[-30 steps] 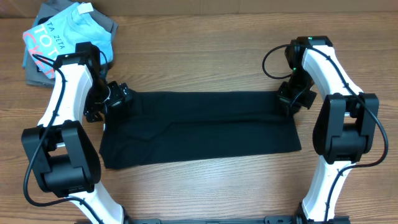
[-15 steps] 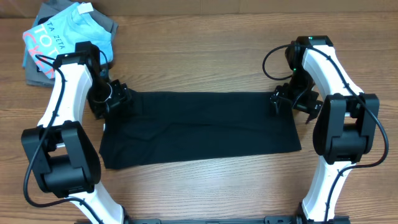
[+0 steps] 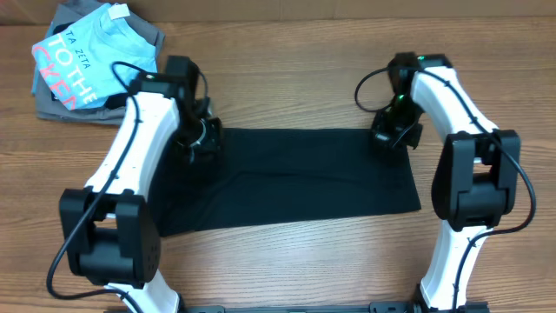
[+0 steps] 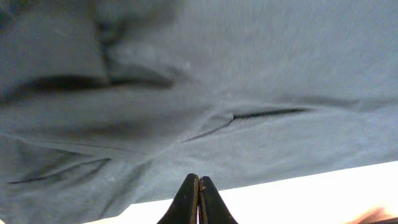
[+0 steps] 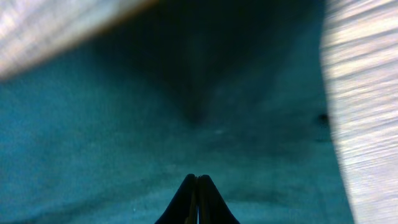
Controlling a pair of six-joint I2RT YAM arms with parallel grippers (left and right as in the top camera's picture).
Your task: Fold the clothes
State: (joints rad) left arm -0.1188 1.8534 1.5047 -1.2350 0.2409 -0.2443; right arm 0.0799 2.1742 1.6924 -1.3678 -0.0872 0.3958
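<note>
now | black shirt (image 3: 287,178) flat | left gripper (image 4: 199,179) closed | right gripper (image 5: 197,179) closed

The left arm (image 3: 139,130) and right arm (image 3: 452,91) are built of smooth, rounded white shell segments joined by bulky matte black joint housings (image 3: 104,243). A thin black cable (image 3: 130,63) arcs over the left arm, and a second cable loop (image 3: 359,89) curls off the right arm. A small green light (image 3: 420,60) glows there. The left gripper (image 4: 199,186) and right gripper (image 5: 197,186) have black fingers tapering to thin points
</note>
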